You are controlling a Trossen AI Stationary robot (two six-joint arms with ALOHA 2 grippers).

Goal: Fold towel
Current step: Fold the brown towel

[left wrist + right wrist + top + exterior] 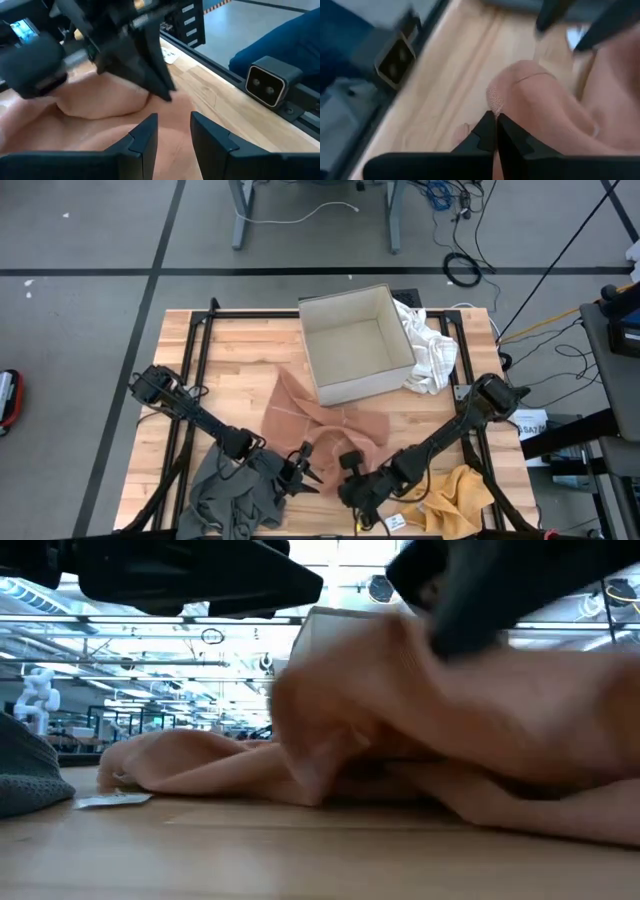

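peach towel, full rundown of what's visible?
The peach towel is soft, thin cloth, crumpled and unfolded, lying on the wooden table in front of the open box, its far edge against the box. The right claw is shut on a bunched fold at its near edge; the left claw stands open over it.

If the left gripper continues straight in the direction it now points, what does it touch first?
Most likely the peach towel, which lies directly ahead of the left gripper. Just beyond it is the right gripper, shut on that towel; depth between them is unclear.
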